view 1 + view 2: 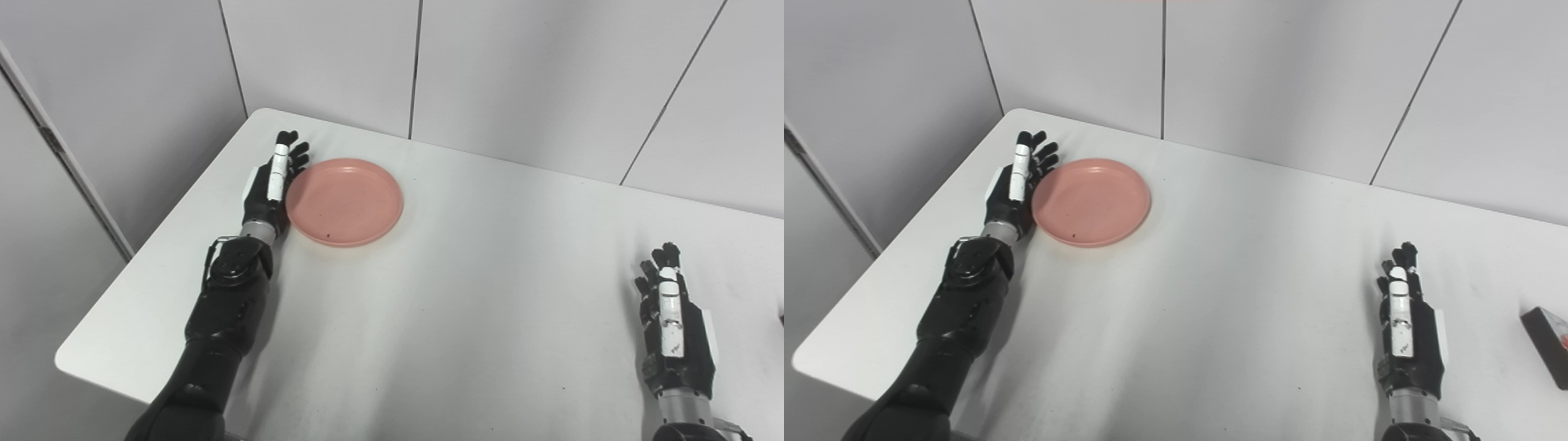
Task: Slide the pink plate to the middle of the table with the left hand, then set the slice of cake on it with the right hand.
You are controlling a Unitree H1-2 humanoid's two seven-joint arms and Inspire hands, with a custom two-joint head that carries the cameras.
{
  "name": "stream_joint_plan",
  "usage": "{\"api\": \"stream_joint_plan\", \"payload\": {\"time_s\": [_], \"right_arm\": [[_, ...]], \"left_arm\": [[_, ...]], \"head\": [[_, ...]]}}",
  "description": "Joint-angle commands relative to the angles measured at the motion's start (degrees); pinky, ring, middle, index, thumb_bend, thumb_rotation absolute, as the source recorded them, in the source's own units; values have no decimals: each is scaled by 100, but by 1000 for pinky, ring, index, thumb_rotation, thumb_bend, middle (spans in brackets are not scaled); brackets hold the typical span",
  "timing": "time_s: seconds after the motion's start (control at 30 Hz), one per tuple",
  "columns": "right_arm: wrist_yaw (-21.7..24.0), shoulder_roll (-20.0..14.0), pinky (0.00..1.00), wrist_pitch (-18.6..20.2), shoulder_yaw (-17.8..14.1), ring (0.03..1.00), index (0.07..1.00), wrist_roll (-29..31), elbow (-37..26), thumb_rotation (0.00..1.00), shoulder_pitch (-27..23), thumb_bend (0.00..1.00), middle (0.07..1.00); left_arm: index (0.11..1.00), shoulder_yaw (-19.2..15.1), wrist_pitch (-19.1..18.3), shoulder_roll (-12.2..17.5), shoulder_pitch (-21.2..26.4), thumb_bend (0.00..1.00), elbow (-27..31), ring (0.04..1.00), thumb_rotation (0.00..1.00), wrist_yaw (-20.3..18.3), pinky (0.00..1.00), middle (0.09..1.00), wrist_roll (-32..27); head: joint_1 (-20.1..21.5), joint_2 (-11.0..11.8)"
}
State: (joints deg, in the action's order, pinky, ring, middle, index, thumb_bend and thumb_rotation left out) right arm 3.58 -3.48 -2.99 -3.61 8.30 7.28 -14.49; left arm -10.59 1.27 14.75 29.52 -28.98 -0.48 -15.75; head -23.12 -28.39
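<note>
Round pink plastic plate lies flat on the white worktop, toward its far left corner. Left robot hand rests edge-on against the plate's left rim — fingers straight, gripping nothing. Right robot hand is open, near the right edge. Dark cake slice lies beside it — apart, partly cropped.
</note>
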Motion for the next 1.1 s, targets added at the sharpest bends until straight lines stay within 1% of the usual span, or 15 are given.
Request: {"api": "stream_joint_plan", "payload": {"time_s": [0.0, 0.07, 0.23, 0.33, 0.37, 0.53, 0.57, 0.6, 0.63, 0.67, 0.7, 0.73, 0.87, 1.0, 1.07], "right_arm": [[22, -2, 1000, -251, -34, 1000, 1000, 23, -83, 876, -167, 532, 1000], [53, -14, 1000, -275, -24, 1000, 1000, 30, -62, 871, -164, 538, 1000], [83, -48, 1000, -306, 37, 1000, 1000, -80, -34, 903, -156, 557, 1000], [76, -41, 1000, -276, 60, 1000, 1000, -117, -39, 892, -154, 593, 1000], [87, -40, 1000, -301, 68, 1000, 1000, -117, -27, 891, -156, 594, 1000], [64, 52, 1000, -279, 92, 1000, 1000, -94, 13, 868, -163, 656, 1000], [44, 67, 1000, -269, 116, 1000, 1000, -138, 8, 871, -161, 636, 1000], [19, 89, 1000, -248, 135, 1000, 1000, -175, -26, 875, -150, 606, 1000], [-9, 113, 1000, -228, 140, 1000, 1000, -196, -58, 875, -136, 602, 1000], [-35, 143, 1000, -191, 148, 1000, 1000, -213, -108, 874, -119, 591, 1000], [-55, 174, 1000, -154, 151, 998, 1000, -216, -151, 873, -105, 587, 1000], [-78, 203, 1000, -129, 161, 996, 1000, -234, -181, 873, -98, 581, 1000], [-186, 335, 1000, -77, 197, 989, 1000, -330, -217, 860, -113, 607, 983], [-250, 419, 1000, 4, 220, 1000, 1000, -405, -200, 850, -154, 669, 998], [-281, 460, 1000, 26, 243, 1000, 1000, -439, -221, 832, -161, 653, 999]], "left_arm": [[912, 256, -216, -225, 94, 888, 69, 932, 1000, -362, 928, 908, 34], [917, 352, -275, -256, 73, 890, 139, 936, 1000, -379, 930, 916, 74], [926, 555, -344, -359, 11, 885, 312, 943, 1000, -425, 953, 924, 153], [938, 642, -306, -511, -23, 871, 377, 951, 1000, -437, 948, 939, 165], [939, 672, -298, -541, -34, 871, 391, 952, 1000, -458, 948, 939, 179], [960, 823, -258, -692, -162, 854, 545, 968, 1000, -567, 965, 958, 200], [967, 856, -280, -723, -198, 853, 609, 975, 1000, -582, 973, 966, 210], [976, 881, -312, -745, -237, 852, 684, 980, 1000, -587, 983, 973, 225], [976, 910, -339, -784, -279, 852, 755, 981, 1000, -572, 984, 973, 249], [979, 932, -371, -808, -320, 855, 827, 979, 1000, -555, 980, 974, 264], [982, 971, -399, -831, -365, 856, 887, 978, 1000, -549, 978, 973, 293], [984, 1001, -418, -843, -406, 854, 942, 978, 1000, -556, 978, 974, 311], [984, 1041, -430, -967, -603, 836, 1130, 985, 1000, -609, 990, 979, 265], [991, 1110, -377, -1109, -807, 837, 1252, 994, 1000, -777, 999, 985, 149], [989, 1134, -382, -1160, -883, 818, 1331, 995, 1000, -823, 1000, 987, 131]], "head": [[8, -1], [8, -1], [257, -68], [515, -126], [515, -126], [1003, -241], [1065, -256], [1257, -298], [1257, -298], [1484, -356], [1484, -356], [1625, -392], [1929, -475], [2132, -520], [2221, -538]]}}
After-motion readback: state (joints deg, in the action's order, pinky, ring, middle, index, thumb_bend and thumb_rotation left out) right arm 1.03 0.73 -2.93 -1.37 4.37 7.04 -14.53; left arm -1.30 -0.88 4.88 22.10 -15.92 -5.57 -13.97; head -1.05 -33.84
